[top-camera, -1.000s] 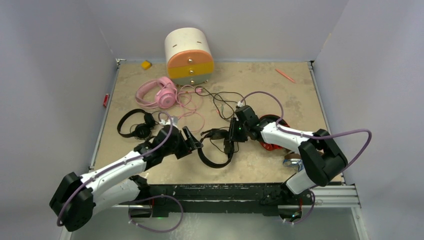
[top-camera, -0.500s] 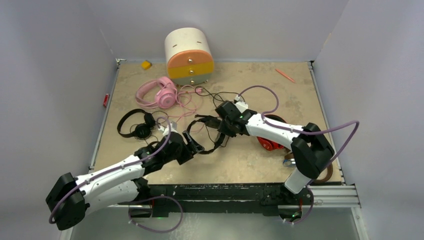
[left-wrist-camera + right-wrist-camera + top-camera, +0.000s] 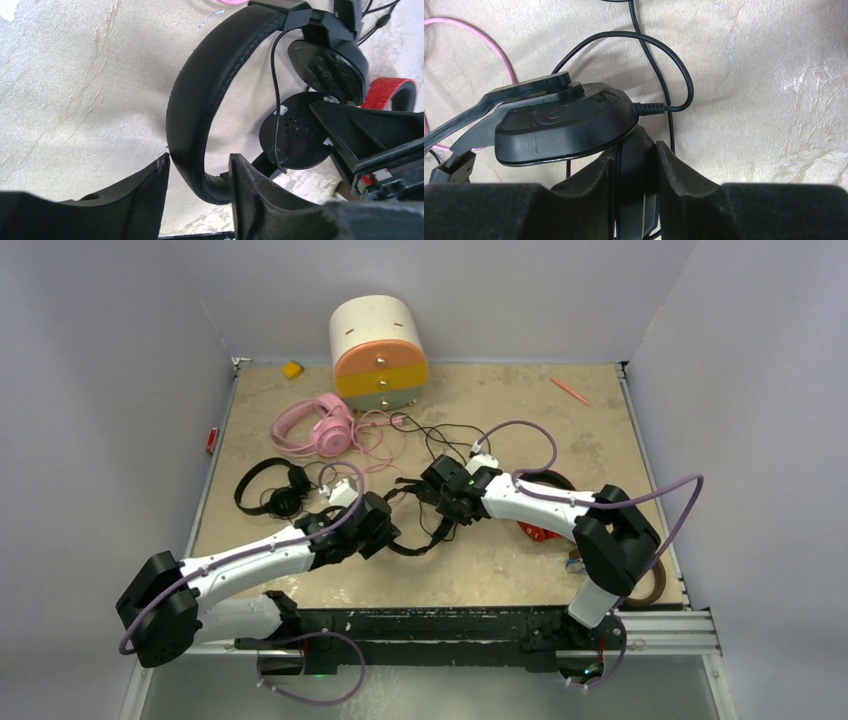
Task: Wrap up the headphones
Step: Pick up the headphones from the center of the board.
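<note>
Left fingers (image 3: 145,200) at a middling gap, still closing around the padded headband of the black headphones (image 3: 195,100), one finger each side, not yet gripping it. Right fingers (image 3: 679,175) narrow, clamped on one ear cup of the same headphones; the other cup sits right over the fingertips, outer shell up. Both arms meet near the centre of the table (image 3: 600,430), one reaching in from the lower left, the other from the right. The held headphones span between them, slightly left of centre; can't tell if they rest on the surface or hang above it. Its black cable (image 3: 674,65) exits the cup, loops loose on the table and runs off toward the back. Left wrist view: both ear cups sit close together past the band, thin cable hanging across them. Pink headphones (image 3: 315,425) lie back left, in front of the drawer box (image 3: 378,350), pink cable (image 3: 385,455) sprawled to their right. Second black headphones (image 3: 270,490) lie left of the left arm's wrist, near, not touching. Red headphones (image 3: 540,530) under the right forearm, partly hidden. Brown headphones (image 3: 655,590) barely show at the near right edge behind the right arm. Yellow block (image 3: 291,369) back left corner, orange stick (image 3: 570,390) back right.
</note>
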Motion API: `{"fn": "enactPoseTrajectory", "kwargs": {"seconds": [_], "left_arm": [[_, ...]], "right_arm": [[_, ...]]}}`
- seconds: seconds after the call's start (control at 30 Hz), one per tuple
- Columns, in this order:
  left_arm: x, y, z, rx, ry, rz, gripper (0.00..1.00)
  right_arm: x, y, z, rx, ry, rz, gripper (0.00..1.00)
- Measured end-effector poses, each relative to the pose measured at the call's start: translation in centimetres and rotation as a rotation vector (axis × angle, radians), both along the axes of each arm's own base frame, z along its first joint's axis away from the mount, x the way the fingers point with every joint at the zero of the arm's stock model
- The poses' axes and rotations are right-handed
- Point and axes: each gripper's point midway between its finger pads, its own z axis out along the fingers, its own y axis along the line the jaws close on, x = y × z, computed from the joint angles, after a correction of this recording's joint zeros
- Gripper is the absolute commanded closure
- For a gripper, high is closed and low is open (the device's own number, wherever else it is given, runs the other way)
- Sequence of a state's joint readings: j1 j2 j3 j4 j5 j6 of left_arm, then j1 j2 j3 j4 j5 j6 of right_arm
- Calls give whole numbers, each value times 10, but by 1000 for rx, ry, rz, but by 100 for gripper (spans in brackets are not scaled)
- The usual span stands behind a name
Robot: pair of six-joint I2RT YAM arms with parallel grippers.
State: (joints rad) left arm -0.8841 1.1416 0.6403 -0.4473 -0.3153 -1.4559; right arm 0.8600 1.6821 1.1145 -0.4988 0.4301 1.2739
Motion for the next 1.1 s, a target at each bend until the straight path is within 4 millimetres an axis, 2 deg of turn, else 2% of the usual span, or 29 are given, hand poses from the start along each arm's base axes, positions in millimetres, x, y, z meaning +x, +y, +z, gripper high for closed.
{"fn": "enactPoseTrajectory", "kwargs": {"seconds": [0.3,0.47,0.57,0.7,0.77,0.8,0.87,0.9,0.93,0.97,1.03,1.1], "left_arm": [[0,8,-19,92,24,14,62],[6,12,-18,140,9,19,63],[9,12,-16,152,3,20,69],[10,13,-20,181,14,23,82],[9,15,-22,195,22,18,83],[9,15,-23,199,24,17,85],[9,15,-24,202,26,15,95],[8,15,-24,204,27,13,100],[8,16,-25,211,28,8,100],[7,17,-26,220,29,1,100],[7,20,-28,242,31,-11,100],[8,20,-26,256,21,-28,100]], "right_arm": [[-5,3,1,-32,-30,11,77],[-7,3,2,-48,-45,14,77],[-7,2,2,-51,-51,11,77],[-6,0,4,-62,-63,5,76],[-7,0,4,-66,-65,6,74],[-7,0,4,-67,-67,7,71],[-7,1,4,-68,-68,9,63],[-7,1,5,-68,-68,13,53],[-7,2,5,-67,-67,22,37],[-8,4,5,-61,-67,34,32],[-8,8,8,-58,-73,79,28],[-9,15,14,-31,-90,146,28]]}}
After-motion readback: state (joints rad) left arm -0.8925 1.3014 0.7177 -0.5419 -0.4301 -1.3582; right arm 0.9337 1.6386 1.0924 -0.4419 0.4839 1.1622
